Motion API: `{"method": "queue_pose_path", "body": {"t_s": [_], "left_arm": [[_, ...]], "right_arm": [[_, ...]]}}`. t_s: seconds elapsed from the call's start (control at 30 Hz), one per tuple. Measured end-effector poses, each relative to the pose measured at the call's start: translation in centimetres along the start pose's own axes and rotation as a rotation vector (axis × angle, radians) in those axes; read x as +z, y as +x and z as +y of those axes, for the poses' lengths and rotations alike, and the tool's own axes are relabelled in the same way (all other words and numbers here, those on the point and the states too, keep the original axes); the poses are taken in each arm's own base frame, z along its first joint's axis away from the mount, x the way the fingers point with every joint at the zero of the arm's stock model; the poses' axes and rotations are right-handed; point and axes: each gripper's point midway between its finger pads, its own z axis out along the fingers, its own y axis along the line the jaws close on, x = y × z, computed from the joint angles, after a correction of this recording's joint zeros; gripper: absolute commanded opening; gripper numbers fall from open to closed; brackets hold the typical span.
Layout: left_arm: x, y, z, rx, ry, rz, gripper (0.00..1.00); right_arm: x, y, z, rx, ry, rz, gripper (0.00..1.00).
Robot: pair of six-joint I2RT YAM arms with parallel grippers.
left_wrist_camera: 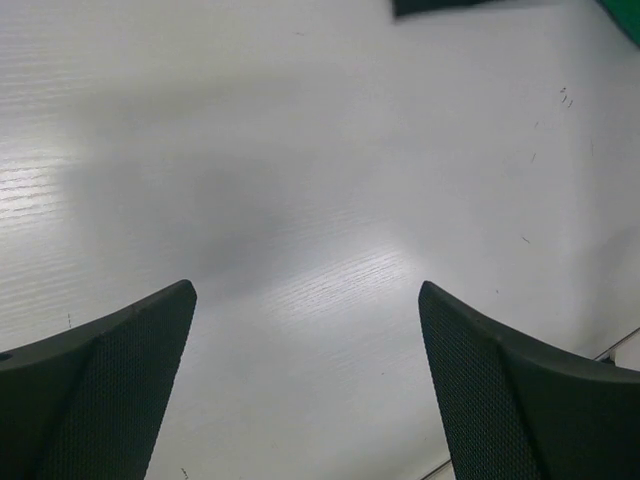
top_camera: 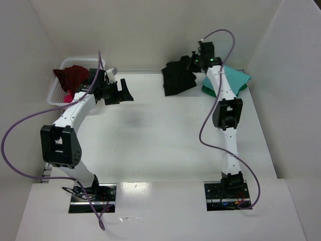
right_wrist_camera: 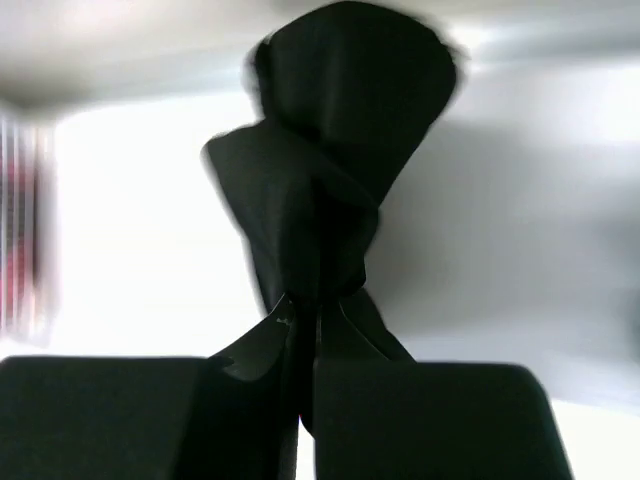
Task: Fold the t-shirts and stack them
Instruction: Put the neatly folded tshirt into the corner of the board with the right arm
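**Current state.** The right hand (right_wrist_camera: pixel 315 325) is clamped together on a pinch of the black t-shirt (top_camera: pixel 178 79). The shirt is held up in a bunch at the upper centre of the top view, above the far edge of the tabletop (top_camera: pixel 150 135). The teal t-shirt (top_camera: pixel 239 80) lies just to its right, partly under the right arm. The maroon t-shirt (top_camera: pixel 72 75) sits in the white basket (top_camera: pixel 55 95) at upper left. The left hand (top_camera: pixel 118 93) has its fingers wide apart over bare tabletop and holds nothing.

**Hazards.**
1. Multi-layer grip. The right wrist view shows several gathered folds running into the fingers. The whole bunch is raised together, so the shirt would probably not open flat.
2. Slip. The pinch is narrow, and a fast pull against the weight of the cloth may draw the fabric out of the fingers.
3. Disturbing the neighbour. The black cloth is near the teal t-shirt, so dragging it toward the right of the frame could catch the teal one and spoil how it lies.
4. Wall contact. The right hand works close to the rear wall, which leaves little room to reach farther.
5. Unsupported spread. The left hand is well apart from the shirt, so spreading with one hand is likely to leave creases.
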Motion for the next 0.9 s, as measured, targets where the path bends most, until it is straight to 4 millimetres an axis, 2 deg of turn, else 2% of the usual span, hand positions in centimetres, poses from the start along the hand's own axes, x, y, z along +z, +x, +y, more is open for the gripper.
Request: {"method": "queue_pose_path", "body": {"t_s": [0.07, 0.13, 0.27, 0.37, 0.5, 0.73, 0.9], "left_arm": [[0.0, 0.0, -0.1, 0.0, 0.005, 0.002, 1.0], [0.0, 0.1, -0.2, 0.0, 0.009, 0.003, 1.0], [0.1, 0.2, -0.4, -0.002, 0.026, 0.011, 1.0], [0.5, 0.3, -0.5, -0.006, 0.039, 0.024, 1.0], [1.3, 0.5, -0.3, -0.015, 0.049, 0.046, 1.0], [1.7, 0.6, -0.3, -0.019, 0.062, 0.059, 1.0], [1.7, 0.6, -0.4, -0.019, 0.067, 0.061, 1.0]], "right_arm": [[-1.4, -2.9, -4.0, 0.031, 0.052, -0.056, 0.0], [-2.6, -4.4, -8.1, 0.067, 0.111, -0.077, 0.0], [-5.3, -5.8, -15.6, 0.141, 0.223, -0.09, 0.0], [-7.1, -6.6, -19.0, 0.173, 0.27, -0.103, 0.0], [-9.5, -7.6, -21.0, 0.188, 0.3, -0.124, 0.0], [-12.9, -10.1, -20.7, 0.177, 0.308, -0.188, 0.0], [-14.6, -9.3, -21.3, 0.195, 0.357, -0.18, 0.0]]}}
